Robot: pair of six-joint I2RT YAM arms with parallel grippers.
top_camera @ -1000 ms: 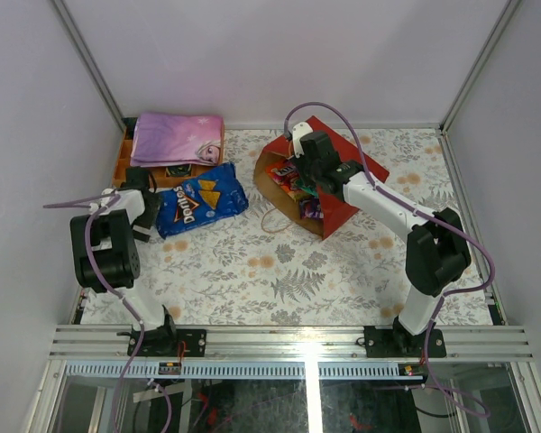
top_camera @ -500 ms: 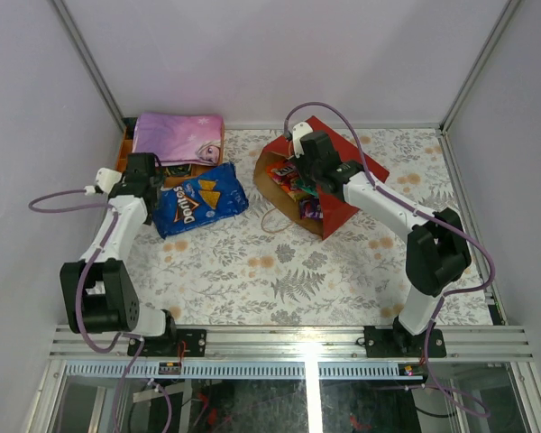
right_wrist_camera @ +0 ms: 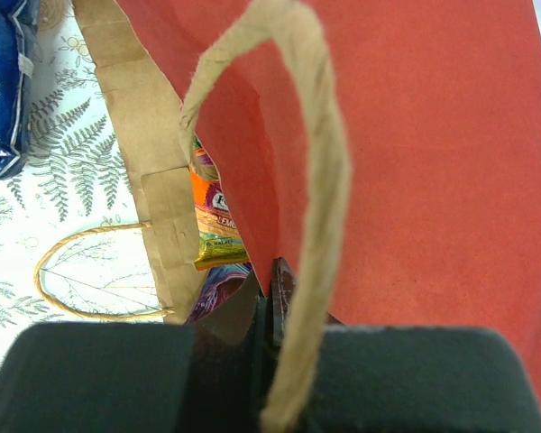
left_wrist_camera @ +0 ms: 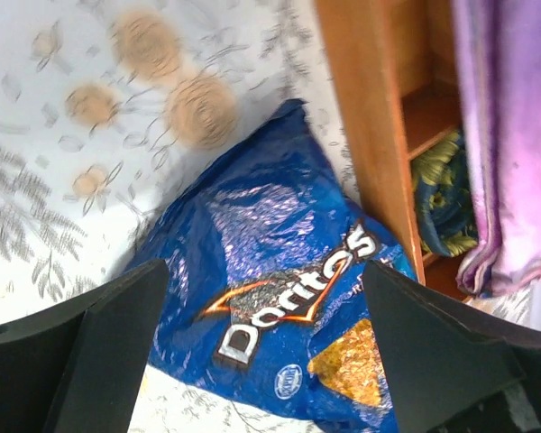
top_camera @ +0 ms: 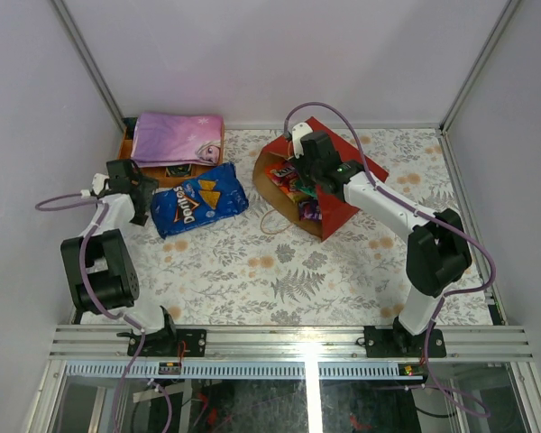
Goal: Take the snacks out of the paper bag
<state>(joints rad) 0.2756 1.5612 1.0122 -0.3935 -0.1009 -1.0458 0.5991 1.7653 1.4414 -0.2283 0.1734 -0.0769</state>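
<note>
**Right hand pinched on bag rim; small packets in the mouth, Doritos already out**

Right hand [right_wrist_camera: 270, 302]: fingers closed on the top edge of the red paper bag [right_wrist_camera: 433, 135], with one string handle [right_wrist_camera: 320, 180] draped over the hand. The bag lies on its side on the tabletop [top_camera: 279, 271], mouth facing the left arm's side. Small glossy packets [top_camera: 298, 185] sit just inside the mouth, an orange one [right_wrist_camera: 212, 212] showing past the kraft flap.

Left hand [left_wrist_camera: 261, 271]: fingers spread wide, holding nothing, above the blue Doritos bag [left_wrist_camera: 270, 225]. That bag lies flat on the tabletop outside the paper bag, beside the orange tray [left_wrist_camera: 370, 135].

Handling, my estimate:
- The paper wall is thin and will crease. The rim pinch suits holding the mouth open or tipping the bag.
- The packets look light, flat and slick. Take them by a crimped end seam, not the face.
- The Doritos bag is probably air-filled with brittle contents. Don't squeeze it.
</note>
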